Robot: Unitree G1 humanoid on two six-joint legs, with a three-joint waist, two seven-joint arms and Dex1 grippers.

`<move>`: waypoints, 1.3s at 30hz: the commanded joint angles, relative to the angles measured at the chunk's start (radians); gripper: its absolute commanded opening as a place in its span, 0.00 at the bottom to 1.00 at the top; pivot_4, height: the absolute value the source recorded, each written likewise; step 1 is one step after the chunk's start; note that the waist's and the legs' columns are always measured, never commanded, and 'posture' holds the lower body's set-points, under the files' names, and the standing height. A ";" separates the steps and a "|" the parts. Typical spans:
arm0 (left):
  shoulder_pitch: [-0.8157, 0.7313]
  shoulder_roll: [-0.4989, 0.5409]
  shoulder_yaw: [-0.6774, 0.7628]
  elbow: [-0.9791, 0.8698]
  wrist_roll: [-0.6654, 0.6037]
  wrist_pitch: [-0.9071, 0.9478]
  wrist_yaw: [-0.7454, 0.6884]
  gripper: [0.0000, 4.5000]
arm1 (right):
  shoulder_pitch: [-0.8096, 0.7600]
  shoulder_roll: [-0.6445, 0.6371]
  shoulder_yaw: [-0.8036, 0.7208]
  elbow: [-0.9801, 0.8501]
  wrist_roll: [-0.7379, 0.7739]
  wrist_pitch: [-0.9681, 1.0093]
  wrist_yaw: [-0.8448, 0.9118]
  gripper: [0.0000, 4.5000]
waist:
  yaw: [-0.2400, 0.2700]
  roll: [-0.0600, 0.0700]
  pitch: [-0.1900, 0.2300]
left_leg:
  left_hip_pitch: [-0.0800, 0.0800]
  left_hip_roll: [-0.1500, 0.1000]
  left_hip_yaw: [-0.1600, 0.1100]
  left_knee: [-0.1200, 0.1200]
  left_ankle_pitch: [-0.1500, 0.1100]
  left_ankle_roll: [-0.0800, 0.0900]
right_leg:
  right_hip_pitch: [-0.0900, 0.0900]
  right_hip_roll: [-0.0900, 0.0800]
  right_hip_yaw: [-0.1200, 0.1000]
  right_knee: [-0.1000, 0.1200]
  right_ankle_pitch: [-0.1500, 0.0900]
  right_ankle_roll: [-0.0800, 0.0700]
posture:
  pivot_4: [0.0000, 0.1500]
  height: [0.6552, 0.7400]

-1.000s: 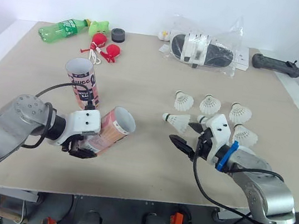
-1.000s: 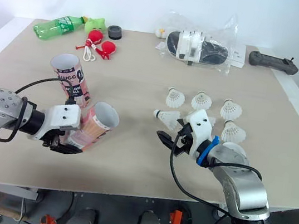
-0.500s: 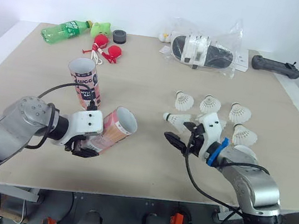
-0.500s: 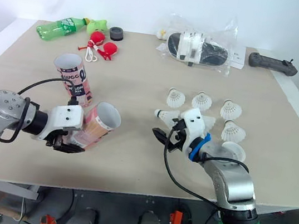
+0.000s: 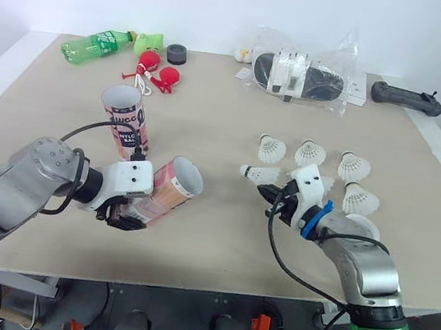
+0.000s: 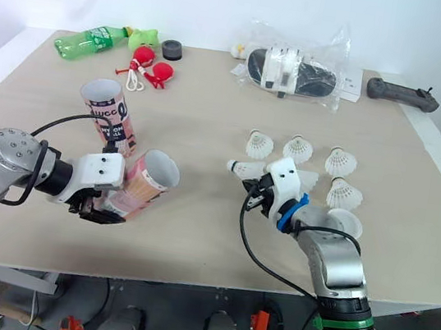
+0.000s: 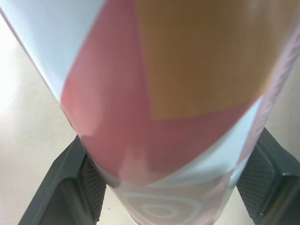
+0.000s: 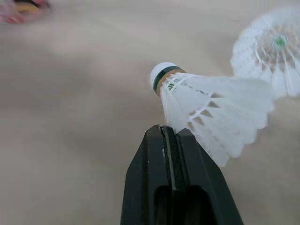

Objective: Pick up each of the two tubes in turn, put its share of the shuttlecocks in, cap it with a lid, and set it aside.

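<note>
Since my right gripper [image 5: 270, 201] has moved forward across the table [image 5: 211, 114], I enter: fingers, spread a second ago, now pressed together against the feather skirt of the lying shuttlecock [image 5: 257, 173]; whether they pinch it, I cannot tell. Left gripper [image 5: 124, 215] unchanged, clamped on the tilted tube [image 5: 172, 189], mouth toward the shuttlecocks. Second tube [image 5: 126, 122] upright behind it. Judgement: first loading is imminent.

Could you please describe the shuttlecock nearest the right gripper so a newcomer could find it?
On the tan table, white shuttlecocks cluster on the robot's right. This shuttlecock is leftmost in the nearer row and lies on its side, cork pointing left; its visible neighbours stand cork up.
</note>
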 commanded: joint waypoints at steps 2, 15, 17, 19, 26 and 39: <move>-0.016 -0.006 -0.028 0.021 0.020 -0.018 -0.013 0.70 | -0.083 -0.118 -0.117 -0.137 0.185 -0.006 0.219 0.01 | 0.000 0.001 0.001 | 0.000 0.000 0.000 0.001 0.000 0.000 | 0.000 0.000 0.000 0.000 0.000 0.000 | 1.00 1.00; -0.058 -0.007 -0.072 0.055 0.047 -0.017 -0.068 0.70 | -0.421 -0.395 0.065 -0.201 0.209 -0.071 0.648 0.01 | -0.002 0.003 0.001 | 0.002 0.001 0.000 0.001 0.000 0.003 | 0.003 0.001 0.000 0.000 0.000 0.000 | 1.00 1.00; -0.064 -0.010 -0.075 0.055 0.047 -0.016 -0.070 0.70 | -0.436 -0.375 0.113 -0.192 0.153 -0.116 0.644 0.01 | -0.001 0.003 0.001 | 0.002 0.001 0.000 0.001 0.000 0.003 | 0.003 0.001 0.000 0.000 0.000 0.000 | 1.00 1.00; -0.069 -0.015 -0.077 0.057 0.049 -0.016 -0.071 0.70 | -0.450 -0.346 0.159 -0.164 0.087 -0.169 0.632 0.01 | -0.002 0.003 0.001 | 0.002 0.001 0.000 0.001 0.000 0.003 | 0.003 0.001 0.000 0.000 0.000 0.000 | 1.00 1.00; -0.069 -0.016 -0.083 0.065 0.058 -0.024 -0.079 0.70 | -0.454 -0.314 0.244 -0.126 -0.065 -0.293 0.638 0.01 | 0.001 0.003 0.001 | 0.001 0.000 0.000 0.001 0.000 0.003 | 0.002 0.001 0.000 0.000 0.000 0.000 | 1.00 1.00; -0.076 -0.043 -0.088 0.085 0.076 -0.031 -0.084 0.70 | -0.505 -0.164 0.354 -0.085 -0.202 -0.352 0.629 0.01 | 0.003 0.004 0.000 | 0.002 0.000 -0.001 0.002 0.001 0.002 | 0.003 0.001 0.000 0.000 0.001 0.000 | 1.00 1.00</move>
